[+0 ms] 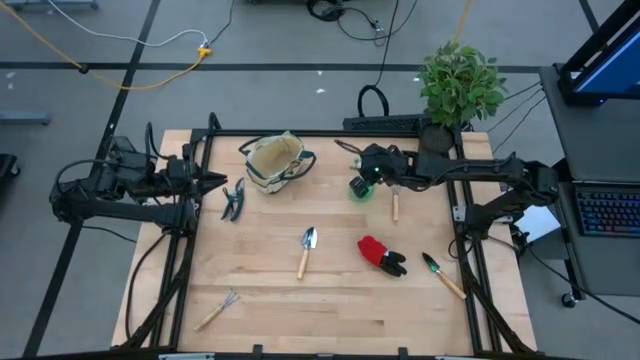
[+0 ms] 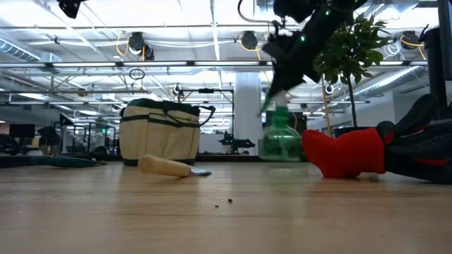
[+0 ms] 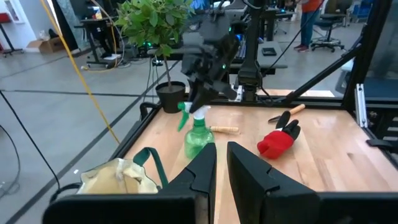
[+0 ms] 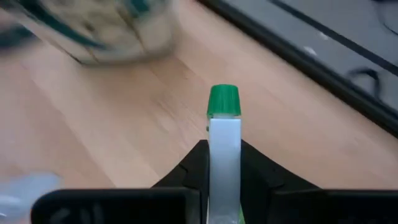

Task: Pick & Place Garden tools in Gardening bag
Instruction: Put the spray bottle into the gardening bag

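Note:
The green spray bottle (image 1: 360, 188) stands upright right of the beige gardening bag (image 1: 277, 162), which sits on its base at the far middle. My right gripper (image 4: 224, 155) is shut on the bottle's spray head; it also shows in the low view (image 2: 280, 88). My left gripper (image 1: 214, 180) waits shut at the table's left edge. Lying flat on the table are dark shears (image 1: 234, 200), a silver trowel (image 1: 306, 250), red-black gloves (image 1: 381, 254), a green-bladed trowel (image 1: 443, 273), a rake (image 1: 217, 310) and a wooden-handled tool (image 1: 395, 205). My right gripper pinches the bottle's white spray head (image 4: 224, 134) between its two fingers, with the green nozzle (image 4: 223, 101) sticking out past them. The fingers slant down from the table's right side. The bottle (image 2: 281, 141) hangs upright below them, and I cannot tell whether its base touches the table.
A leafy potted plant (image 1: 458, 85) stands at the far right corner behind my right arm. The black frame rails (image 1: 470, 270) border the table's left and right sides. Bare wood lies between the bag and the silver trowel.

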